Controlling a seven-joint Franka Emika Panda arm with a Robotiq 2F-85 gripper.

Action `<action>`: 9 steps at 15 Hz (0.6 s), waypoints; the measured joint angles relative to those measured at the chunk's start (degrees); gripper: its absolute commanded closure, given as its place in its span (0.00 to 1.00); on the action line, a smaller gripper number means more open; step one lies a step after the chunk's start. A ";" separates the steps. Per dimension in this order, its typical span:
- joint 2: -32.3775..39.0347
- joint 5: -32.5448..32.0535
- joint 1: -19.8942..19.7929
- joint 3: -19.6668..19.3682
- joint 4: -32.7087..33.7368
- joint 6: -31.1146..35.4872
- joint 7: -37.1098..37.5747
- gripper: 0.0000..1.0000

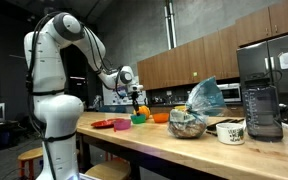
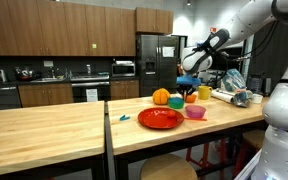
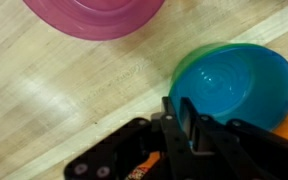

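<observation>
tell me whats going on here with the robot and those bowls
A white robot arm is reaching down over the light wooden counter. In the wrist view its jaws stand close together by the rim of a round blue plastic bowl, which is nested in a green plastic bowl. A round pink plastic bowl sits beside them. Whether the jaws pinch anything is hard to tell. A flat red plate lies nearby.
</observation>
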 measured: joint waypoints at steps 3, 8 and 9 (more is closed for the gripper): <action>-0.40 0.00 0.05 0.24 -0.01 0.00 -0.03 0.34; -0.74 0.00 0.23 0.54 -0.26 -0.02 -0.11 0.01; -0.73 0.00 0.23 0.60 -0.38 -0.02 -0.12 0.00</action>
